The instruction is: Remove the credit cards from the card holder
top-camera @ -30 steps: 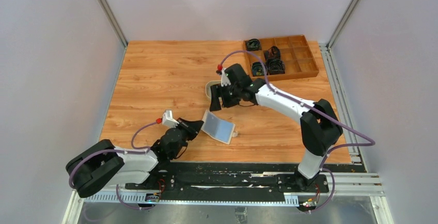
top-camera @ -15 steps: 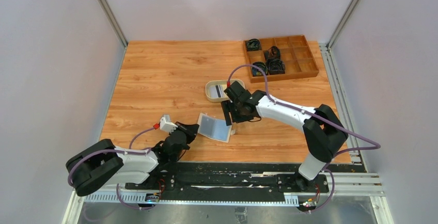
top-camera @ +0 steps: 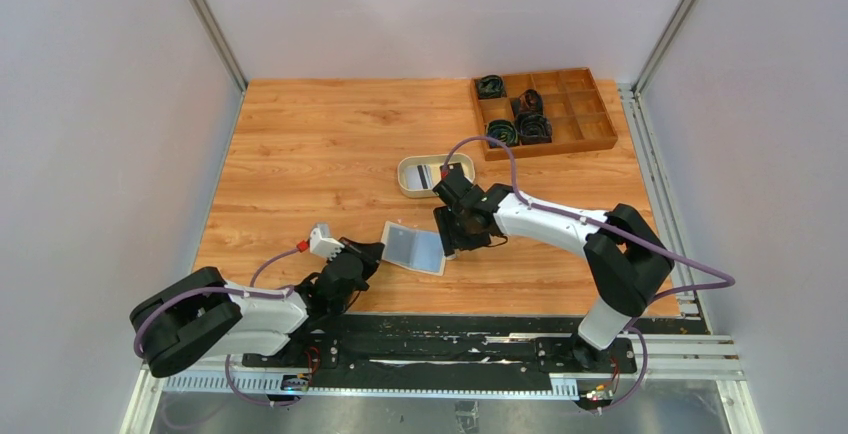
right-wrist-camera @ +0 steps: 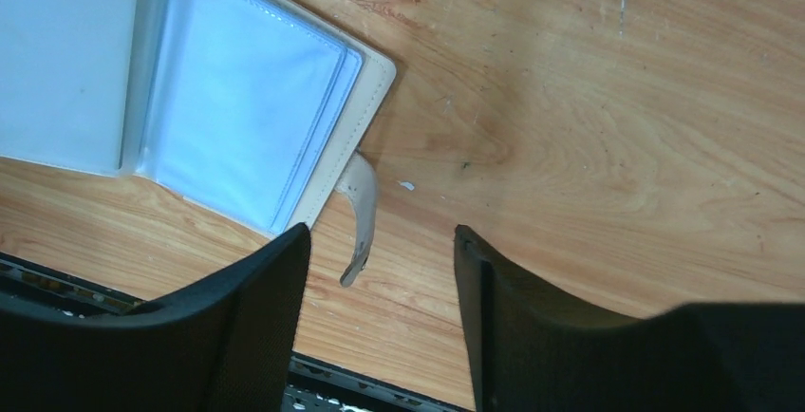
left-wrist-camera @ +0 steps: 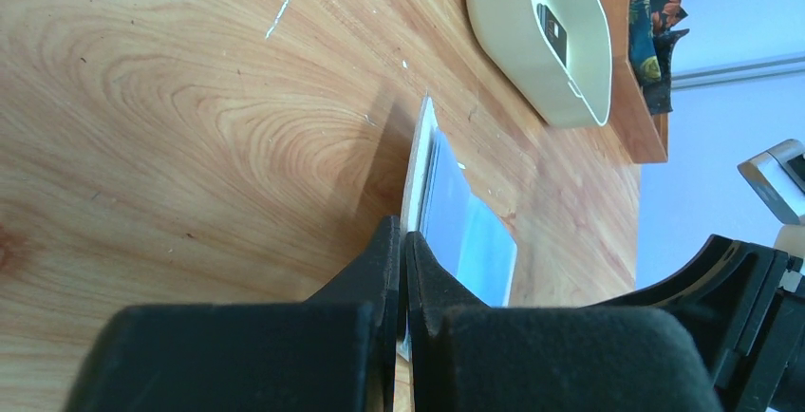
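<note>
From above, the card holder (top-camera: 413,247) lies open near the table's (top-camera: 320,154) near edge, about midway along it. The left gripper (top-camera: 377,251) is pinched shut on its left cover. The right gripper (top-camera: 456,243) hangs over its right edge, jaws apart, holding nothing. An oval tray (top-camera: 403,176) just behind holds one striped card (top-camera: 427,176). A wooden compartment box (top-camera: 548,149) sits in the far right corner.

In the left wrist view, the fingers (left-wrist-camera: 378,274) meet on the cover's thin edge. That shallow hold could slip if the other arm tugs, and the holder would drag.

In the right wrist view, the snap tab (right-wrist-camera: 361,213) lies between the open fingers (right-wrist-camera: 256,308). Closing here would likely catch the tab, not a card. The pale blue sleeves (right-wrist-camera: 247,108) are glossy, so I cannot tell whether cards remain inside. The holder's left half is cut off.
</note>
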